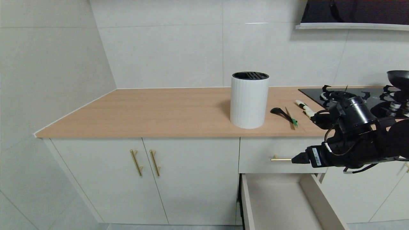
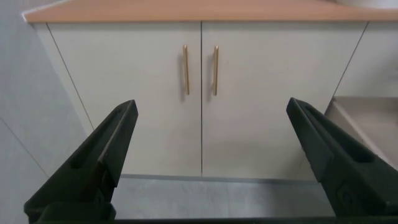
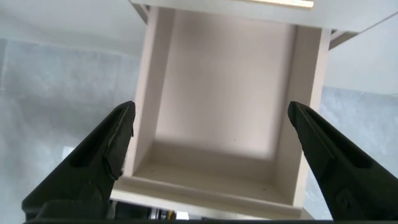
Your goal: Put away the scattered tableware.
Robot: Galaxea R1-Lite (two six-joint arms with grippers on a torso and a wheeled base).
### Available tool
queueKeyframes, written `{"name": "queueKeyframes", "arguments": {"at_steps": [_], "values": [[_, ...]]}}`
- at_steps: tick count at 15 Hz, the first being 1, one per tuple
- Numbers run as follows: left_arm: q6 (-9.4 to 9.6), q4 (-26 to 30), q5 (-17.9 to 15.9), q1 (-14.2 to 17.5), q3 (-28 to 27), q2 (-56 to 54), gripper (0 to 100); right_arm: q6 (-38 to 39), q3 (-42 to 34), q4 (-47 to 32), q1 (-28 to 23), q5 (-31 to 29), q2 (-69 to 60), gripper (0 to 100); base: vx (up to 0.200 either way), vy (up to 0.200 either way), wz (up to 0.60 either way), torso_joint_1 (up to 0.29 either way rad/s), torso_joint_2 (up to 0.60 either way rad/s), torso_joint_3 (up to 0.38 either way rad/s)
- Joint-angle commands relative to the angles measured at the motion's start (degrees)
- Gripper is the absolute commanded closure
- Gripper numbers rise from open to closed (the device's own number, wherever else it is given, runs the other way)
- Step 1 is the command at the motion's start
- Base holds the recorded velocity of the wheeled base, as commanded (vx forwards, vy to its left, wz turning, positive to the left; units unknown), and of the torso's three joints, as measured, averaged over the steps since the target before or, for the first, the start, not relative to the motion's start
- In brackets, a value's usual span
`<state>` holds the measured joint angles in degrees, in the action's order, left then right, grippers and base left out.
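Observation:
On the wooden countertop (image 1: 159, 111) a white ribbed utensil holder (image 1: 249, 100) with a slotted black top stands upright. To its right lie a black spoon (image 1: 281, 112) with a green tag, wooden chopsticks (image 1: 290, 117) and a white-handled utensil (image 1: 305, 108). Below them a drawer (image 1: 278, 201) is pulled out, its pale inside (image 3: 224, 93) bare. My right gripper (image 1: 306, 140) (image 3: 211, 109) hangs open above that drawer, holding nothing. Low down, my left gripper (image 2: 211, 109) is open and faces the cabinet doors.
A closed drawer with a gold handle (image 1: 281, 158) sits just above the open one. Two cabinet doors with gold handles (image 1: 145, 162) (image 2: 200, 70) are to the left. A black hob (image 1: 338, 94) with a dark pot (image 1: 397, 76) occupies the counter's right end. Tiled walls close the back and left.

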<state>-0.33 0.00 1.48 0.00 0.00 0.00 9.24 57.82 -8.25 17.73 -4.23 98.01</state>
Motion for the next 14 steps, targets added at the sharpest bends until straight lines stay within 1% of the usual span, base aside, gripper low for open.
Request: {"name": "queueKeyframes", "arguments": {"at_steps": [1,4,7,8,10,11,12,13,14], "values": [[-0.02,0.0,0.0,0.0,0.0,0.0,0,0.0,0.0,0.0,0.0,0.0,0.1,0,0.0,0.0,0.0,0.212,-0.5,-0.29],[-0.02,0.0,0.0,0.0,0.0,0.0,0,0.0,0.1,0.1,0.0,0.0,0.0,0,0.0,0.0,0.0,0.191,-0.43,-0.24],[-0.02,0.0,0.0,0.0,0.0,0.0,0,0.1,0.9,0.3,0.3,-0.3,-0.6,0,0.0,0.0,0.0,0.039,-0.09,-0.059],[-0.02,0.0,0.0,0.0,0.0,0.0,0,0.4,2.7,0.7,0.3,-0.9,-0.5,0,0.0,0.0,0.0,0.0,0.0,0.0],[-0.02,0.0,0.0,0.0,0.0,0.0,0,2.0,11.7,-1.3,0.3,-1.0,2.1,0,0.0,0.0,0.0,0.0,0.0,0.0],[-0.02,0.0,0.0,0.0,0.0,0.0,0,2.2,16.4,-4.0,0.3,-1.0,4.3,0,0.0,0.0,0.0,0.0,0.0,0.0],[-0.02,0.0,0.0,0.0,0.0,0.0,0,5.3,23.3,-7.7,0.3,-1.0,8.1,0,0.0,0.0,0.0,0.0,0.0,0.0],[-0.02,0.0,0.0,0.0,0.0,0.0,0,11.1,30.2,-10.8,0.3,-1.0,11.9,0,0.0,0.0,0.0,0.0,0.0,0.0],[-0.02,0.0,0.0,0.0,0.0,0.0,0,13.6,34.5,-13.5,0.3,-1.2,14.2,0,0.0,0.0,0.0,0.0,0.0,0.0]]}}
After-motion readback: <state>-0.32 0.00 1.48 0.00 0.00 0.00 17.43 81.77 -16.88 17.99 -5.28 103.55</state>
